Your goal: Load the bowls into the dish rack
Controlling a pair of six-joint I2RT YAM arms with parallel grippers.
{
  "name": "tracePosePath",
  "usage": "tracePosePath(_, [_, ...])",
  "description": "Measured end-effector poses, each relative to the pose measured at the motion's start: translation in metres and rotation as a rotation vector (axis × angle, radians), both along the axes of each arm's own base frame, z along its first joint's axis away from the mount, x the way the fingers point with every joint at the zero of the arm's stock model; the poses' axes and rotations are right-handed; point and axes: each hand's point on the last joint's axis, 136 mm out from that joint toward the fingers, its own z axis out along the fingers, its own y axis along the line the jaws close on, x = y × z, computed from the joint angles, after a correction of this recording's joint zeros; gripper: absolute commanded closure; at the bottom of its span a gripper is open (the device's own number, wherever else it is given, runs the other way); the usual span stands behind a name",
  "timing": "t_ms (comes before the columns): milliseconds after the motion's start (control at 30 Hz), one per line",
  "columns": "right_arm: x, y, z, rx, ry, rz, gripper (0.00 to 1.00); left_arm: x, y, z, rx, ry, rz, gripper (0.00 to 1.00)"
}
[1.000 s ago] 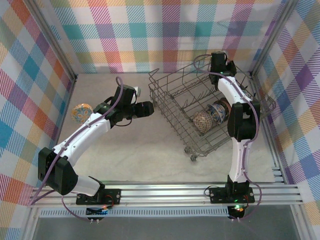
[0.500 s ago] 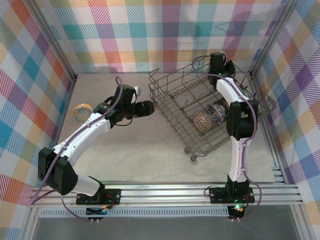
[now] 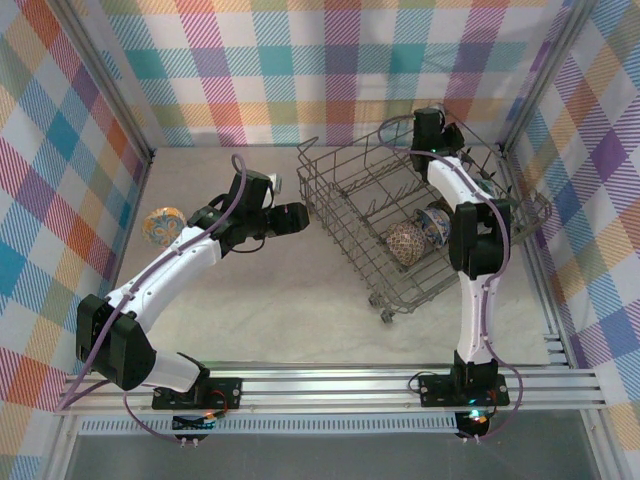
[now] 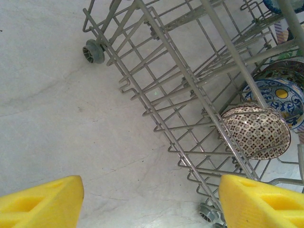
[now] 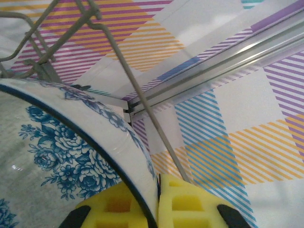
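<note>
Right gripper [image 3: 430,128], clamped on the blue-floral bowl [image 5: 71,161] rim, has shifted slightly left above the dish rack [image 3: 345,205]; placement is pending. Left gripper [image 3: 292,216] stays spread and empty.

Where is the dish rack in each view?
Top external: dish rack right of centre.
Left wrist: dish rack wall runs diagonally, top centre to bottom right.
Right wrist: dish rack wires upper left, above the blue floral bowl.
Shared landmark: brown lattice bowl inside, top and left wrist.
</note>
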Motion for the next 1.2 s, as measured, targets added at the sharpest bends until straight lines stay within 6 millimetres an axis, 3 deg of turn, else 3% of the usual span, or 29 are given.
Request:
tracePosePath(167, [-0.001, 0.007, -0.005, -0.029, 0.023, 0.000, 0.85, -0.001, 0.001, -0.003, 0.003, 0.006, 0.001, 0.25])
tracePosePath(233, [-0.001, 0.007, -0.006, -0.030, 0.025, -0.001, 0.61, -0.001, 0.001, -0.003, 0.004, 0.007, 0.001, 0.25])
tracePosePath(300, [-0.002, 0.009, -0.007, -0.024, 0.025, 0.001, 0.46, -0.001, 0.001, -0.003, 0.003, 0.006, 0.001, 0.25])
tracePosePath(533, [-0.007, 0.020, -0.017, 0.013, 0.078, 0.021, 0.24, -0.003, 0.004, 0.004, 0.000, -0.010, 0.011, 0.25])
tracePosePath(733, [-0.015, 0.028, -0.012, 0.095, 0.094, 0.039, 0.07, -0.007, 0.019, 0.016, 0.014, -0.033, 0.066, 0.22])
tracePosePath(867, [-0.032, 0.032, 0.009, 0.159, 0.094, 0.047, 0.01, -0.007, 0.052, 0.026, 0.005, -0.028, 0.173, 0.19])
tracePosePath(1100, [-0.087, 0.041, 0.081, 0.284, 0.016, 0.075, 0.01, -0.015, 0.162, 0.030, -0.020, 0.010, 0.514, 0.12])
tracePosePath(1200, [-0.117, 0.053, 0.090, 0.333, 0.012, 0.097, 0.01, -0.016, 0.202, 0.027, -0.041, 0.032, 0.637, 0.12])
